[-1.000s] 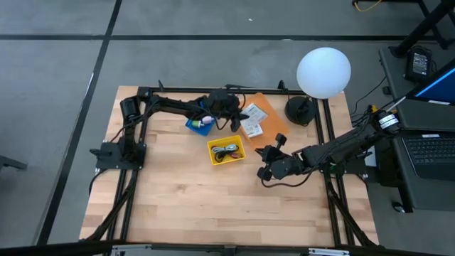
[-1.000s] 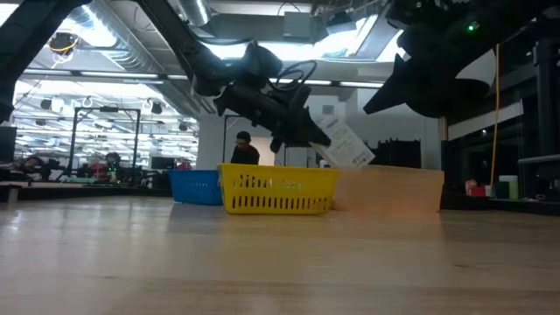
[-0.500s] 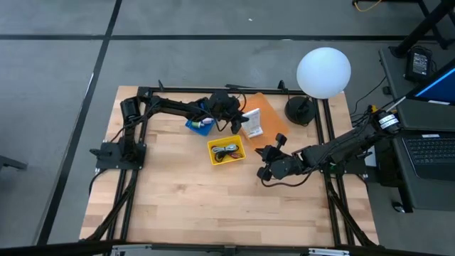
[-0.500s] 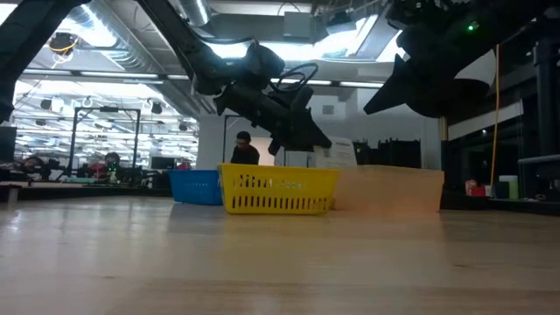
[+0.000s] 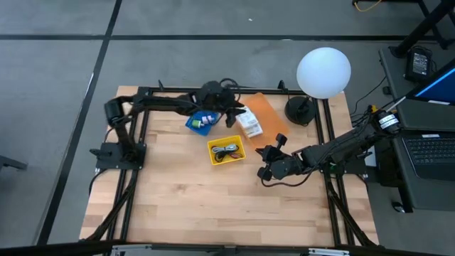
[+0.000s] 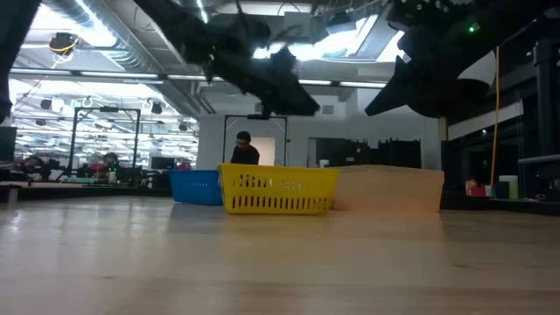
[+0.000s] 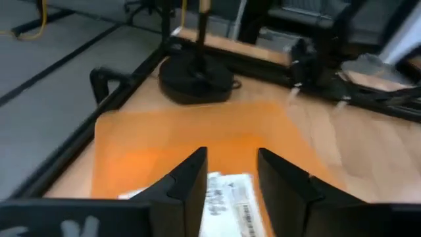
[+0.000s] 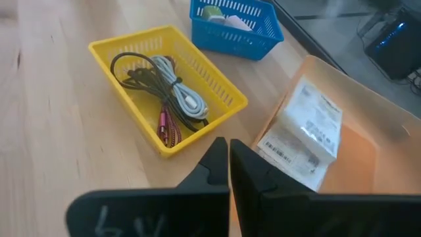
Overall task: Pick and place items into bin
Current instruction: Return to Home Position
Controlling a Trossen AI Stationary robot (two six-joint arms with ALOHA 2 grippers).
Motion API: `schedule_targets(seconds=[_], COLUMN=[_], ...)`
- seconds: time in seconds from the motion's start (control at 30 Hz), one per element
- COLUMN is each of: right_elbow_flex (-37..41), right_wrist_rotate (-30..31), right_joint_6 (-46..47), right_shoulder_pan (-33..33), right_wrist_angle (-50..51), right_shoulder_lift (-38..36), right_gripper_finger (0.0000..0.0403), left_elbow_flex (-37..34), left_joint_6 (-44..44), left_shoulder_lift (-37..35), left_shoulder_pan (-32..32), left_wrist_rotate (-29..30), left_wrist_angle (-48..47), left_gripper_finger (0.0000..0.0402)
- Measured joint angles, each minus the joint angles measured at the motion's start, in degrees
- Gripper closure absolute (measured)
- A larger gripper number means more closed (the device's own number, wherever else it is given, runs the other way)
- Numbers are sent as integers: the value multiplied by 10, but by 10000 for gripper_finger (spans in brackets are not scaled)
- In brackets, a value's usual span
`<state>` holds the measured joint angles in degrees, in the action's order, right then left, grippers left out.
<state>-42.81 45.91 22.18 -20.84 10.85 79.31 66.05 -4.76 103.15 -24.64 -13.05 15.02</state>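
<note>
Two white labelled packets (image 5: 249,122) lie flat in the orange bin (image 5: 274,126), and they also show in the right wrist view (image 8: 302,128). My left gripper (image 5: 233,110) is open and empty above the bin's left part, its fingers over a packet (image 7: 227,197). The black, white and dark-red cords (image 8: 168,95) lie in the yellow basket (image 5: 226,150). Small pieces (image 5: 205,119) lie in the blue basket (image 5: 195,124). My right gripper (image 5: 266,165) is shut and empty, raised to the right of the yellow basket.
A lamp with a white globe (image 5: 323,71) and a black base (image 5: 300,110) stands at the far right, close to the orange bin. A black frame (image 5: 138,128) runs round the table. Bare wood lies toward the near edge (image 5: 213,206).
My left gripper has let go of a white packet that it held above the orange bin. The packet has dropped and now lies flat in the bin with the other one. The gripper has gone up and a little toward the table's far edge.
</note>
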Motion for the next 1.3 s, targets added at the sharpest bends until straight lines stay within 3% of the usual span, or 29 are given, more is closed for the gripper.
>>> schedule_targets(seconds=[0.13,0.23,0.37,0.53,0.77,0.97,1.3], right_elbow_flex=[0,0,4,66,154,161,161], right_wrist_rotate=[-6,-54,-71,-105,-160,-165,-265], right_joint_6=[2,-3,-17,-66,-117,-127,-184], right_shoulder_pan=[0,0,-2,1,24,39,88], right_wrist_angle=[4,-14,-47,-191,-386,-398,-392], right_shoulder_lift=[0,0,0,-5,-8,-25,-92], right_gripper_finger=[403,403,403,403,403,403,403], left_elbow_flex=[0,-31,-132,-270,-417,-501,-596], left_joint_6=[52,69,71,65,46,45,55], left_shoulder_lift=[-68,-124,-194,-281,-425,-558,-748], left_shoulder_pan=[3,22,65,113,153,160,159], left_wrist_rotate=[-2,6,13,38,110,143,170], left_wrist_angle=[-106,-128,-31,95,186,196,144], left_gripper_finger=[281,297,337,393,400,399,398])
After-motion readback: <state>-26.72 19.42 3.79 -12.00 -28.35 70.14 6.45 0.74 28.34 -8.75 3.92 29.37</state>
